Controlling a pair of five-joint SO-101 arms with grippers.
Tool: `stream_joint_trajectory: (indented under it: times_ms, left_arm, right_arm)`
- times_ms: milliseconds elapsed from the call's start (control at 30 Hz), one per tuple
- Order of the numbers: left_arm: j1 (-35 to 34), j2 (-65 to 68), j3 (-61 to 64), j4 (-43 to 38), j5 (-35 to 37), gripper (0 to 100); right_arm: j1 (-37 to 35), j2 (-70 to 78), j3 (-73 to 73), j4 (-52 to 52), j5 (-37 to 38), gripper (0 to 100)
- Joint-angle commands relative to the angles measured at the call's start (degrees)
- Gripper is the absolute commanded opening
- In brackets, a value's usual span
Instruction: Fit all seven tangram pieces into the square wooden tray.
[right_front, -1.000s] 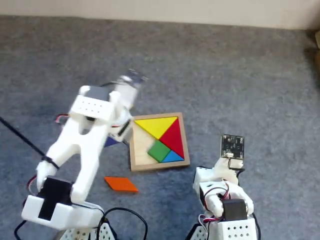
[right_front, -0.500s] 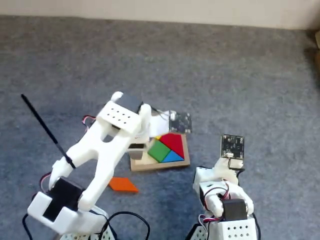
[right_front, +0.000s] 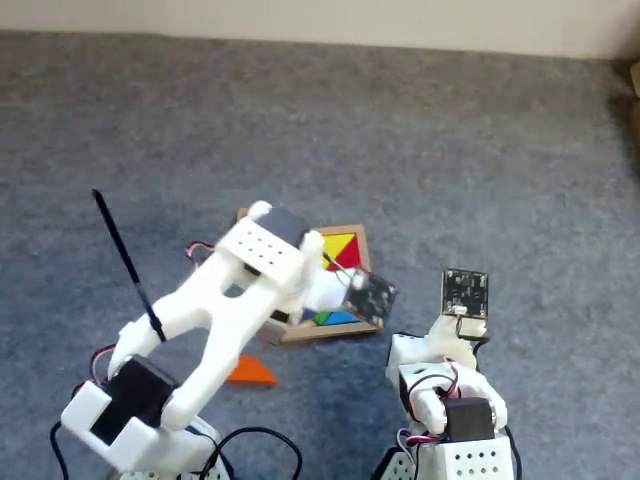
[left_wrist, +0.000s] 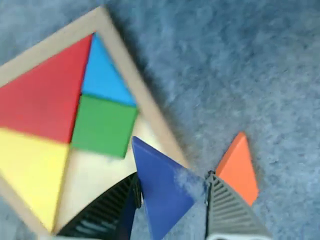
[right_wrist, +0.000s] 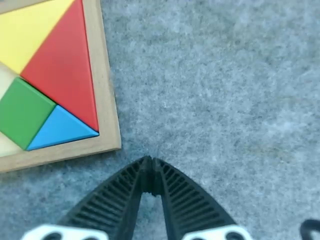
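We see our left arm (right_front: 245, 290) lying across the tray (right_front: 350, 230) from seven o'clock. Open carpet (right_front: 450, 140) spreads from ten to two o'clock of it.

No writing could be read anywhere.
No text, label, number or sign was legible on the square wooden tray (right_wrist: 107, 90), on the flat coloured wooden tangram pieces (right_wrist: 62, 65) lying in it, on the dark blue wooden triangle (left_wrist: 162, 192), or on the white plastic arm (right_front: 230, 300). Any print on the small dark square circuit board (right_front: 466, 291) was too small to make out.
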Motion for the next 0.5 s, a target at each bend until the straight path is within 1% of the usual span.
stream_joint_trajectory:
  times_ms: [0,133,200,333,467]
  left_arm:
    - [4.35,-0.31,0.22,-0.09,-6.24,1]
    - [5.41,-0.31,0.22,-0.09,-7.65,1]
    - [5.41,-0.31,0.22,-0.09,-9.23,1]
    - [5.14,-0.22,0.31,-1.76,-9.14,1]
    - [4.97,-0.22,0.4,-2.9,-9.23,1]
  right_arm:
    - [0.66,-0.48,8.31,0.31,-0.7,1.6]
    - [0.75,-0.48,8.31,0.31,-0.7,1.6]
    - [2.42,-0.48,8.31,-0.57,-0.79,1.6]
    - [7.34,-0.48,8.31,-4.7,-0.79,1.6]
    - [7.6,-0.48,8.31,-4.88,-0.79,1.6]
